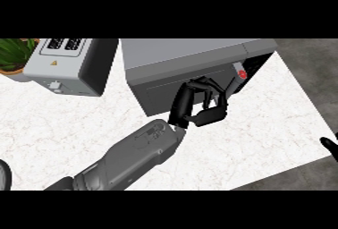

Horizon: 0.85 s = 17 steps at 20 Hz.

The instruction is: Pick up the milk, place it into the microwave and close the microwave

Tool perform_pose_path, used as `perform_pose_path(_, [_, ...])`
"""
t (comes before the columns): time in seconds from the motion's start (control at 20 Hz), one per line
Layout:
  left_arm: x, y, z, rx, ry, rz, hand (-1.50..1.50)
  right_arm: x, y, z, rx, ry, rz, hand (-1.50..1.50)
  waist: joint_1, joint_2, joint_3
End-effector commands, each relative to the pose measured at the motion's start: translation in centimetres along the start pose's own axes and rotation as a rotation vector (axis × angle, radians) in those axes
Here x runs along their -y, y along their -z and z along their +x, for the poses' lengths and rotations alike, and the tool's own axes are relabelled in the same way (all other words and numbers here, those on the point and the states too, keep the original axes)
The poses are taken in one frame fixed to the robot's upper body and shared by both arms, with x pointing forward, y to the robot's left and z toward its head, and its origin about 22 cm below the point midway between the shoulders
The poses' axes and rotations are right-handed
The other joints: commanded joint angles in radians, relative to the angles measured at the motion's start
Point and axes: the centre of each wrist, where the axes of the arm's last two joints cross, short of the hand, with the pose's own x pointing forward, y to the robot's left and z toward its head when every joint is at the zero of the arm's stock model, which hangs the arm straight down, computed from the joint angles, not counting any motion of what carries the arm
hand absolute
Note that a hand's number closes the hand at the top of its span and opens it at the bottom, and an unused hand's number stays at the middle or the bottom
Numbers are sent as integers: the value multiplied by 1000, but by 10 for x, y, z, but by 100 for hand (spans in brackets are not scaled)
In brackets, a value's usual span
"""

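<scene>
— So, the milk?
— Not visible. Can't tell where it is or how it lies.
— Microwave?
— Microwave (pixel 198 56) stands at the far side of the counter (pixel 59 134), long axis running left to right, dark front towards the robot, red button (pixel 242 74) at its right end.
— Hands?
— Left hand (pixel 186 103) against that front; open or closed, can't tell. Right hand (pixel 329 148) only a tip at the right edge, state unclear.
— Room?
— Toaster (pixel 66 62) and plant (pixel 13 53) far left. Open marble in front; counter edge close on the right.
</scene>
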Motion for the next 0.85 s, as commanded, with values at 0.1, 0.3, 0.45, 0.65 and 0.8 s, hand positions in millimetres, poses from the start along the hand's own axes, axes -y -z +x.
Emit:
perform_pose_path(0.1, [-19, 25, 0, -7, 38, 127, 150, -2, 1, 4, -9, 15, 35, -150, -16, 15, -1])
perform_pose_path(0.3, [-21, 22, -5, -7, 31, 129, 150, -1, 6, 7, 7, 9, 49, -150, -7, 26, -1])
perform_pose_path(0.45, [-20, 24, -3, 4, 40, 146, 150, -5, 3, 6, -15, 33, 64, -150, -22, 18, 0])
perform_pose_path(0.65, [-19, 24, -3, 13, 28, 144, 150, -5, 7, 11, 6, 21, 66, -150, -22, 21, -1])
perform_pose_path(0.8, [-21, 22, -6, 6, 27, 154, 150, -2, 7, 12, -18, 14, 72, -150, -20, 28, 0])
